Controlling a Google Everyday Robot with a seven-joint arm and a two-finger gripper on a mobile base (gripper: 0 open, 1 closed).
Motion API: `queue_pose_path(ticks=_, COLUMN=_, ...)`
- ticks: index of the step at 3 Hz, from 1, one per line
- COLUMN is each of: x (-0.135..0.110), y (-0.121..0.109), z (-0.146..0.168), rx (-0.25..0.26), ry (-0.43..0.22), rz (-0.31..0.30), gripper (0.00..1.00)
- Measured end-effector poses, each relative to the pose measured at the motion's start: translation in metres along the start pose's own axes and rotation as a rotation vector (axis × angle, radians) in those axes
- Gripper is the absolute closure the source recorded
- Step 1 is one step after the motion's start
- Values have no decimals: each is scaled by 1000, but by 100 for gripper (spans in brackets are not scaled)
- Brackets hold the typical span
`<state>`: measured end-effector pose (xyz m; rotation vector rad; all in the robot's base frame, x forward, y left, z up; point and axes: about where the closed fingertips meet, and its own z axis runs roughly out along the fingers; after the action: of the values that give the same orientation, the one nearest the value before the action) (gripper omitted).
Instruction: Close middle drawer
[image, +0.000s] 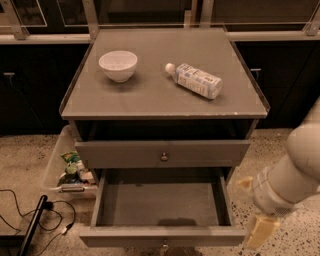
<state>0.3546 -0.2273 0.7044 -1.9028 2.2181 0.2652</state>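
Jaws hang spread and empty just right of the open middle drawer (161, 236).

Robot test lab, speckled terrazzo floor (292, 142), loose cables (14, 207) beside plastic bin (54, 162), gripper (254, 210) at lower right

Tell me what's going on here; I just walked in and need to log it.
A one-armed robot is at a grey cabinet. Its middle drawer is pulled far out and looks empty, and the top drawer sits further in. The pincer hangs beside the open drawer's right front corner, apparently not touching it. A white bowl and a bottle lying on its side rest on the cabinet top.
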Motion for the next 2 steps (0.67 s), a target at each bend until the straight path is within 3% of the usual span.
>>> queue_pose_path(ticks=1, x=17, y=14, z=81, rx=-72, ry=-58, rz=44, gripper=42)
queue_pose_path(ticks=2, x=29, y=16, z=145, rx=-80, ry=-119, rz=56, gripper=65)
